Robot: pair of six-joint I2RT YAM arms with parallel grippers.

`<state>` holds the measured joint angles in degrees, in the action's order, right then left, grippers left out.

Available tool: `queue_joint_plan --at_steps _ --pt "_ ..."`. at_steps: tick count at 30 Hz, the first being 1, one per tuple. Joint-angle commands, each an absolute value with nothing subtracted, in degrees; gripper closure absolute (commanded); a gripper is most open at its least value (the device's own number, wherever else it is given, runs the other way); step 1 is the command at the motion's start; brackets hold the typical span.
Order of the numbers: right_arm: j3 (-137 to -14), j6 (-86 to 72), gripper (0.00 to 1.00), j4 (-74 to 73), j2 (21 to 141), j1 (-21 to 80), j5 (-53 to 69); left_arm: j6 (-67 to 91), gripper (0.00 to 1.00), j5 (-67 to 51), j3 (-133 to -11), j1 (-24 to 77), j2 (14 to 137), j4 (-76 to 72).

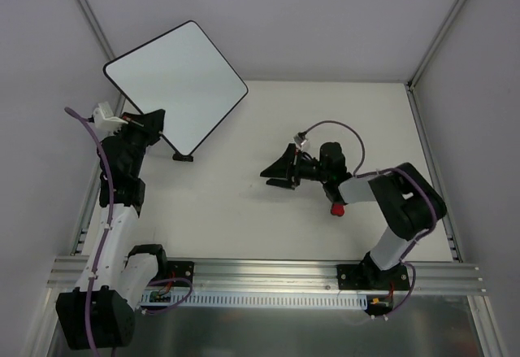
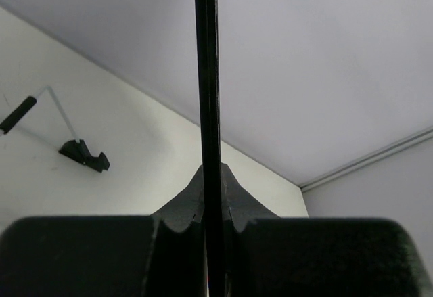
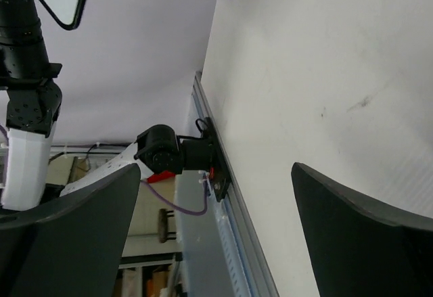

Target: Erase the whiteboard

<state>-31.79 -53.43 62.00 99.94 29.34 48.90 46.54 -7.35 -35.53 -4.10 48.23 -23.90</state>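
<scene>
White counter (image 1: 244, 227) from above: the clean whiteboard (image 1: 175, 80) tilts up just beyond the left end effector (image 1: 154, 123); the right end effector (image 1: 279, 171) is spread. Left wrist — jaws pinch the board's thin edge, which could pivot and slip. Right wrist — nothing between its jaws.

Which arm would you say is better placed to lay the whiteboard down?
Likely left: the left gripper is shut on the whiteboard, holding it tilted up; the right gripper is open, empty, apart from it.

Robotics lab test cell. A white tabletop (image 1: 236, 227) sits within plain grey panel walls (image 1: 309, 15). An aluminium rail (image 1: 268, 271) edges it.
</scene>
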Motion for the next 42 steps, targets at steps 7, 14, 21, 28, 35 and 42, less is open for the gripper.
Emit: queue_joint_plan --at_steps 7,14,21,28,35,42 --pt "-47.4 -5.9 0.01 11.2 80.7 28.6 25.2 34.5 1.0 -5.4 -43.0 -3.9 48.1 -43.6" --pt "-47.6 -3.6 0.01 7.6 78.0 27.2 24.3 27.9 1.0 -0.7 -41.2 -4.0 49.0 -46.2" --pt "-47.1 -3.5 0.01 7.6 78.2 27.0 26.3 24.7 1.0 2.3 -40.2 -4.0 50.5 -49.1" --pt "-48.0 -3.9 0.01 7.6 79.5 26.5 28.3 20.9 1.0 4.1 -39.7 -4.0 53.3 -51.1" --pt "-48.1 -4.4 0.01 7.7 80.6 26.2 29.4 19.3 1.0 5.9 -40.5 -4.0 55.8 -54.2" --pt "-47.7 -4.8 0.01 7.9 80.8 25.5 30.0 17.7 1.0 5.4 -38.0 -4.0 54.2 -53.5"
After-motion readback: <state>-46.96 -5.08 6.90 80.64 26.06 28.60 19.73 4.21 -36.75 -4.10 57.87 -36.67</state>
